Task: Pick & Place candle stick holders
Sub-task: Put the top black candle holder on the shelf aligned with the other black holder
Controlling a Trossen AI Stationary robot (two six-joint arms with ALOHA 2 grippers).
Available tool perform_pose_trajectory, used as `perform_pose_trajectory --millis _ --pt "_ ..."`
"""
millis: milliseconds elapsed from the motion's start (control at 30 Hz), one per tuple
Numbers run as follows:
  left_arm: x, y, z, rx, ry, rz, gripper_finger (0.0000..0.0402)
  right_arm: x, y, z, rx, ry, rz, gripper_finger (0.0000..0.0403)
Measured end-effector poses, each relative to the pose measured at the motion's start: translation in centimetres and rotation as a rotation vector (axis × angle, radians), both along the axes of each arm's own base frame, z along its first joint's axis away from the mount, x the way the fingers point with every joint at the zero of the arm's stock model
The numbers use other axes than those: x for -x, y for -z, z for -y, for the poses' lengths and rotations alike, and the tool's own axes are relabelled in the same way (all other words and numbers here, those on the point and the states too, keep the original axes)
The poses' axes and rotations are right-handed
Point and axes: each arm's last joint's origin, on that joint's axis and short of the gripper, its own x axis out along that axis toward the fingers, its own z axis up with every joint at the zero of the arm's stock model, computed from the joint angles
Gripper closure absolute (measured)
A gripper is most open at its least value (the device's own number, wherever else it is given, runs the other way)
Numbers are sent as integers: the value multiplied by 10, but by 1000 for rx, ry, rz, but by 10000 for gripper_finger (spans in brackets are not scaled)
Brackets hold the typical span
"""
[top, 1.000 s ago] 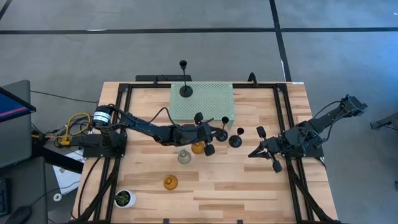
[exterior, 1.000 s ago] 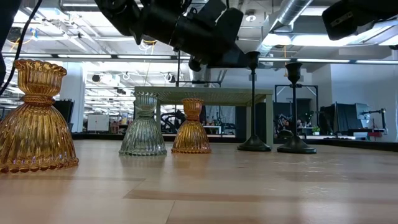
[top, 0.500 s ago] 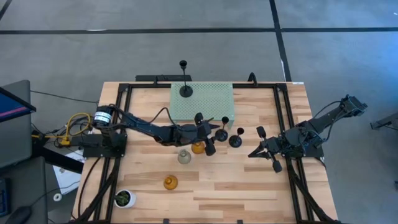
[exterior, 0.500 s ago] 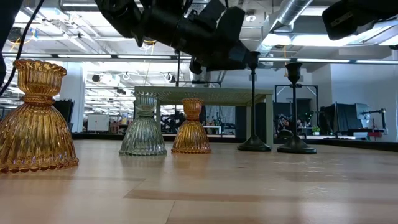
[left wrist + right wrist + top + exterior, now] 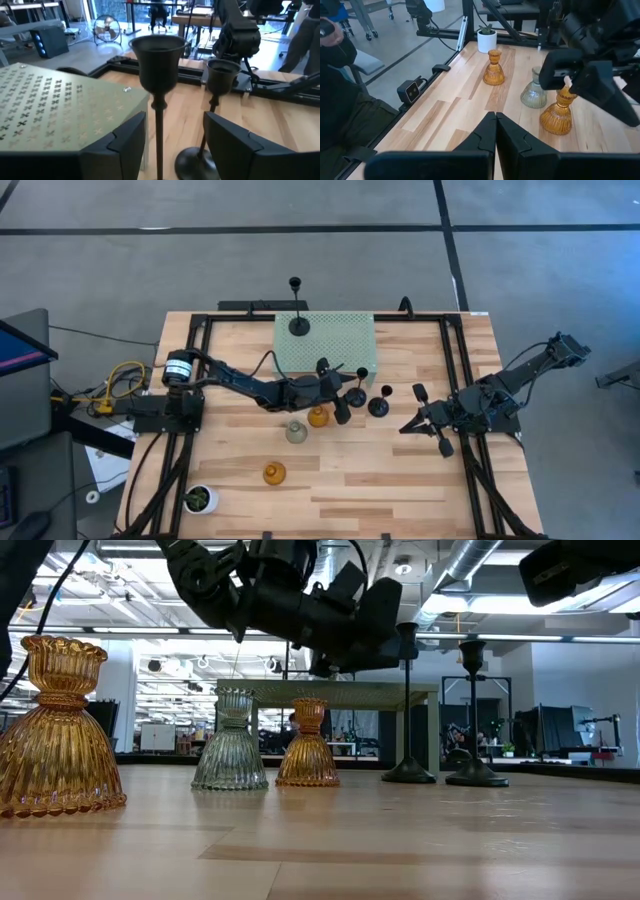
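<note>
**Left gripper lining up on a black holder**

The left gripper (image 5: 172, 145) is hovering with jaws apart around the stem of a black candle stick holder (image 5: 157, 65) beside the green stand (image 5: 325, 340). Closing on the stem seems next. The right gripper (image 5: 425, 423), jaws together, is waiting near the table's right side.
</note>
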Motion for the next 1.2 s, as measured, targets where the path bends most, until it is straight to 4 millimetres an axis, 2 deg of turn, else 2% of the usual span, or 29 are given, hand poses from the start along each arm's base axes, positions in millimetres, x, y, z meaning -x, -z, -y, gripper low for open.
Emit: perform_pose_trajectory --millis 233,633,1200 --pt "-2 1 -1 4 31 18 213 0 0 0 1 0 -1 403" --pt "-5 -9 -1 -23 39 45 216 0 1 0 3 0 -5 403" --pt "-5 -5 -5 -24 -42 1 216 0 1 0 4 0 -9 403"
